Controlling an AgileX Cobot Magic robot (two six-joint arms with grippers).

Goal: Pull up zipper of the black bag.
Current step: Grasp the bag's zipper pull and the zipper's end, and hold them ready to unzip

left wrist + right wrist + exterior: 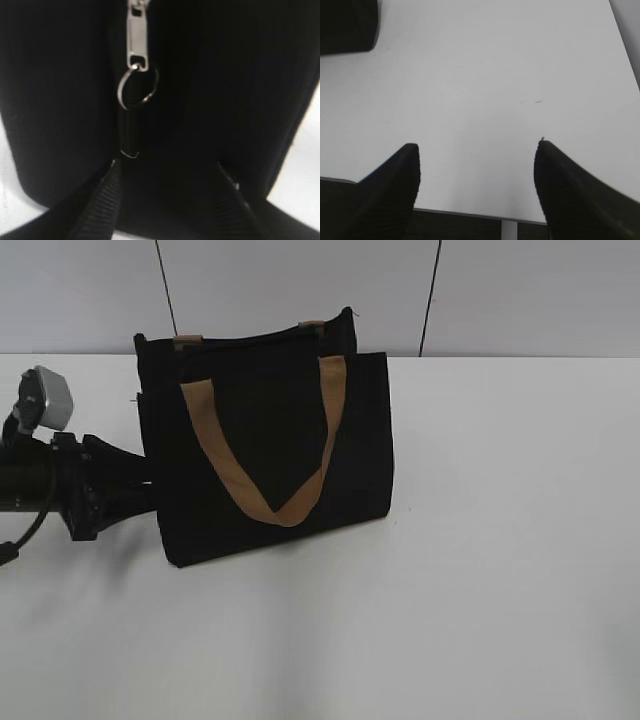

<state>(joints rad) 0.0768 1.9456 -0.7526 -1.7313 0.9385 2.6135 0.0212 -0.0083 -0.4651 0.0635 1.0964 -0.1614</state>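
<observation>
Silvery zipper pull on the black bag, which stands upright near the far edge of the tabletop, toward its left side.

In the left wrist view the metal tab hangs down the bag's narrow end with a small ring below it; the left end effector sits against that end with its fingers clamped on either side, gripping it. Two tan handles show, one drooping over the front panel. The right end effector hovers over bare tabletop near its front edge, well apart from the bag, jaws wide and empty.
</observation>
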